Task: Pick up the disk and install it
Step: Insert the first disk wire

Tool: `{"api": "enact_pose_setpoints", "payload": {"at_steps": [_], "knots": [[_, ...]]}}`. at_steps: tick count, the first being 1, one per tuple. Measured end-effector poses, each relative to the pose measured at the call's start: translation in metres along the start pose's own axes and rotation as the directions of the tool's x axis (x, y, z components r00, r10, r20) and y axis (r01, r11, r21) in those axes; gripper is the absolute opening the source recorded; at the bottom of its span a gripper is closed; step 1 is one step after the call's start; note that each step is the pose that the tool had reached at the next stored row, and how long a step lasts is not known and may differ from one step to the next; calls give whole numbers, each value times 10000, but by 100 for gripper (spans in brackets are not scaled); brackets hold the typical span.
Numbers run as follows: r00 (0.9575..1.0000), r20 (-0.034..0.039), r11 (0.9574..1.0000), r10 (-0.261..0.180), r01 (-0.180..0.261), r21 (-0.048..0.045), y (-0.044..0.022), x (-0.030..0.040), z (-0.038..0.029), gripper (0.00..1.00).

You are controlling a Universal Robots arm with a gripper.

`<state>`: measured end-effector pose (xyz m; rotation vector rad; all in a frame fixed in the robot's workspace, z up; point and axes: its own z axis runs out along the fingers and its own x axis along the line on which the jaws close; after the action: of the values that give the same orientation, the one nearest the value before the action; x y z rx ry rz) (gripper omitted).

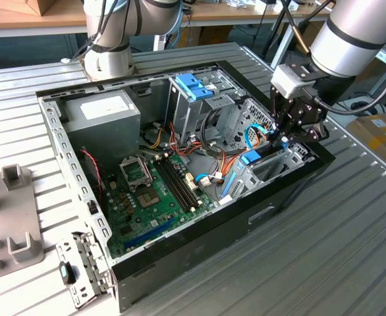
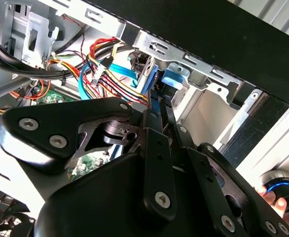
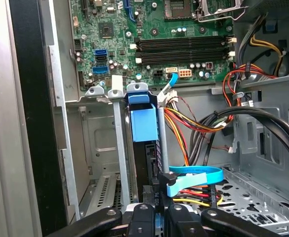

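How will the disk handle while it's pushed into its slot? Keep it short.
The disk looks rigid, so it should slide without bending. It stands on edge between metal rails, so it may jam if tilted. The blue ribbon cable beside it looks floppy and could snag.

Disk (image 3: 145,148): glossy blue plastic carrier, dark body. Gripper (image 1: 290,128): matt black metal links, bright screws. Case (image 1: 265,204): black painted shell, bare grey sheet metal inside. Table (image 1: 351,243): ribbed brushed aluminium.

End effector (image 1: 284,137) lowered, fingers closed
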<state>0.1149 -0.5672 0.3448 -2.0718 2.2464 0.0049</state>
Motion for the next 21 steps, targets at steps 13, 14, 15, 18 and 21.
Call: {"api": "enact_pose_setpoints", "payload": {"at_steps": [13, 14, 15, 18, 21], "knots": [[10000, 2, 10000, 0, 0, -2, 5, -20, 49, 17], [10000, 2, 10000, 1, -1, -3, 5, -19, 52, 17], [10000, 2, 10000, 0, 0, -3, 5, -19, 54, 17], [10000, -2, 10000, 0, 0, -3, 5, -19, 57, 17], [10000, 0, 10000, 0, 0, -3, 5, -19, 59, 17]]}}
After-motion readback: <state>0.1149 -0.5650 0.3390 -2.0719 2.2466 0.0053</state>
